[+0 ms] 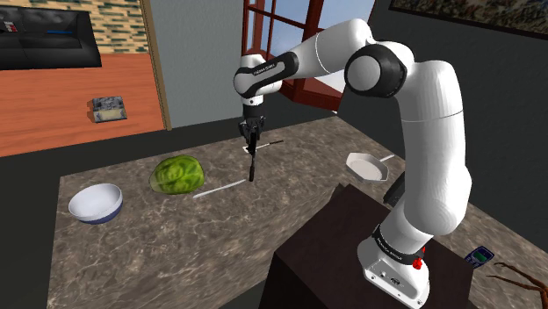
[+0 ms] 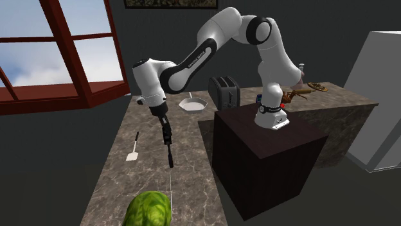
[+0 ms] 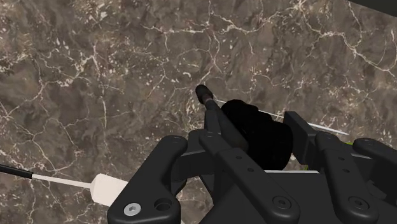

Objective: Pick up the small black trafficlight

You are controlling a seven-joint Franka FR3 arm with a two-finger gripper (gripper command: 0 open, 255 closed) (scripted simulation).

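Claw (image 3: 245, 143) grips the black trafficlight (image 3: 213, 114), whose full hanging length shows from the shoulder view.

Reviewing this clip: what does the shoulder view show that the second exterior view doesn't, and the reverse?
Shoulder view's own: a white bowl on the counter and a black sofa beyond it. Second exterior view's own: a dark toaster and a tall white unit. Shared: the end effector shut on the thin black trafficlight, the green lettuce, the white pan and the red-framed window.
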